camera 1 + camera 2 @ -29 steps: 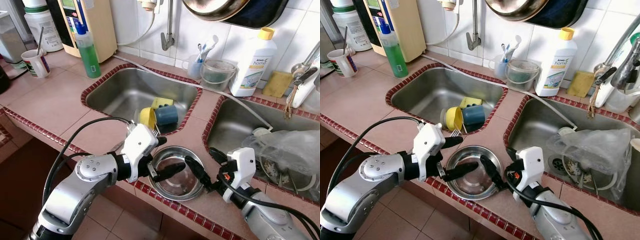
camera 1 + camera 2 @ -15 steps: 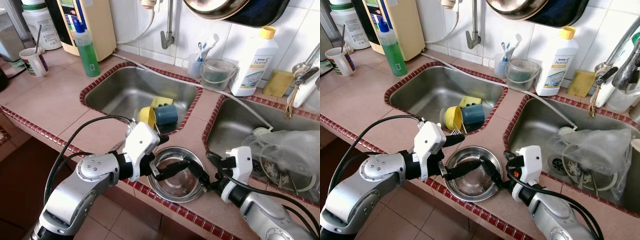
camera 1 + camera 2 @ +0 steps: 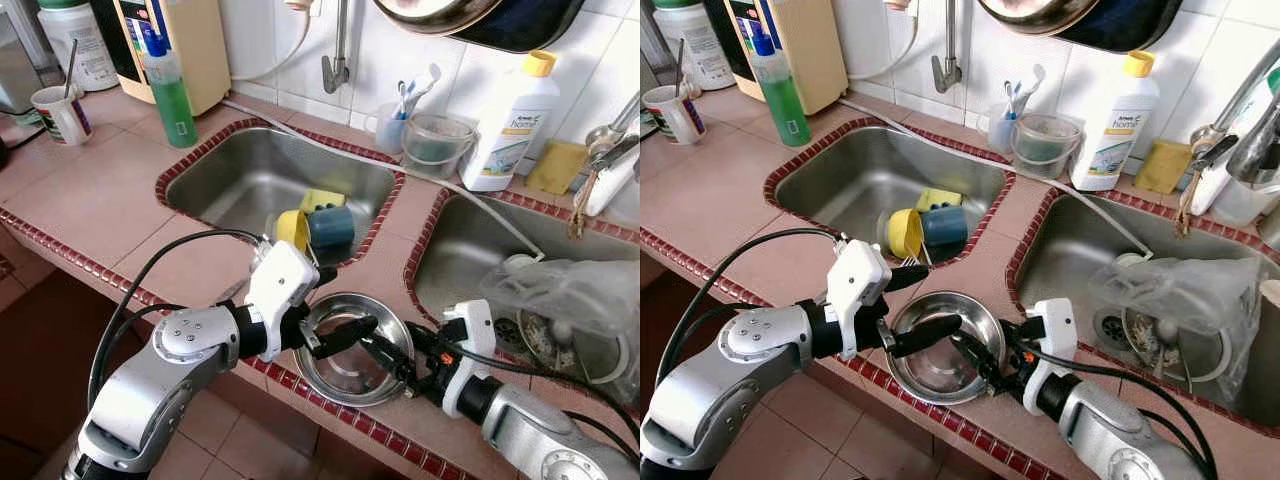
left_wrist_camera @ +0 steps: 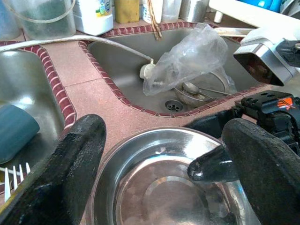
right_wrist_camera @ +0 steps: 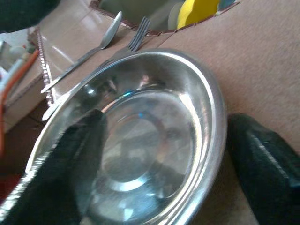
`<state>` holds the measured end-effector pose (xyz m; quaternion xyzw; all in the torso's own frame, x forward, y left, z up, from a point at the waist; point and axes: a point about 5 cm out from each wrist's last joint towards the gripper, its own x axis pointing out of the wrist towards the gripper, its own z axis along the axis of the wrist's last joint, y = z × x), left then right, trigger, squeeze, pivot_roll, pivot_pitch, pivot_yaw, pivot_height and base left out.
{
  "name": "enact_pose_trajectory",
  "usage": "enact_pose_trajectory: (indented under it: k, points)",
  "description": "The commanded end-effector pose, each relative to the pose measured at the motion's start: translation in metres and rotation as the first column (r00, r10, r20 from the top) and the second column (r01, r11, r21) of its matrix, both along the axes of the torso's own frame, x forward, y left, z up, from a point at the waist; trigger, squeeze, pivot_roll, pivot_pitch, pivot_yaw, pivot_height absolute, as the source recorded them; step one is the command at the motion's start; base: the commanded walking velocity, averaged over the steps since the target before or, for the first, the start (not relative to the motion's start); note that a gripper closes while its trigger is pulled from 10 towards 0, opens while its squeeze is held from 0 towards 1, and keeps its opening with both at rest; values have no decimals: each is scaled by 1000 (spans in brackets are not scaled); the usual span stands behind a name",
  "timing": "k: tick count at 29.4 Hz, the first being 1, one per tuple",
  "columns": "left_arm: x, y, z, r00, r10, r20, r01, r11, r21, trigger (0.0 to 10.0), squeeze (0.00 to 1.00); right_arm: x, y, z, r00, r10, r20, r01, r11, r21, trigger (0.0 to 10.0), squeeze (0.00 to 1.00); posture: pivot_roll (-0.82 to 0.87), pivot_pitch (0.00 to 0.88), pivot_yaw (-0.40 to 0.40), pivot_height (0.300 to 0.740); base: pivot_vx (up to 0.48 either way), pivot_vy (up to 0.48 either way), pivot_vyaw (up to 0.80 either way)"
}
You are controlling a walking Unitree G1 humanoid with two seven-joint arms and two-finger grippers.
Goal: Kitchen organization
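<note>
Both grippers closer, right fingers (image 5: 262, 164) straddling bowl rim (image 3: 398, 325)

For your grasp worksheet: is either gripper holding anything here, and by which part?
Nothing is clamped yet. The right gripper straddles the rim of the steel bowl, jaws open. The left gripper hangs open over the bowl.

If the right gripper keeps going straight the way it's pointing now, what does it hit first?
Most likely the steel bowl: the right gripper already straddles its rim, one finger inside, one outside. Beyond the bowl lie a fork and spoon.
</note>
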<state>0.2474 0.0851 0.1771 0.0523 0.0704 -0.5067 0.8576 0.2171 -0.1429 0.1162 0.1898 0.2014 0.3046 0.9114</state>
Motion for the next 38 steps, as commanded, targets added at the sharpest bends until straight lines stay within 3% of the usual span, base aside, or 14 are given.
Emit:
enact_pose_trajectory:
  k: [1, 13, 20, 38]
  points:
    - [-2, 0, 4, 1000, -2, 16, 2, 1000, -3, 10000, 0, -3, -1, 7, 1000, 5, 15, -6, 1000, 24, 0, 0, -62, 108, -21, 731, 0, 0, 0]
    - [-5, 1, 3, 1000, -26, 7, 26, 1000, 7, 10000, 0, -1, -5, 11, 999, -41, 1, 41, 996, 82, 0, 0, -60, 95, -20, 731, 0, 0, 0]
    - [-21, 10, -1, 992, -122, -31, 123, 992, 30, 10000, 0, 1, -10, 10, 997, -71, -1, 71, 994, 79, 0, 0, -59, 83, -18, 731, 0, 0, 0]
    - [-23, 10, 0, 990, -137, -31, 138, 990, 40, 10000, 0, -7, -12, 1, 997, -50, -58, 54, 997, 56, 0, 0, -58, 96, -15, 731, 0, 0, 0]
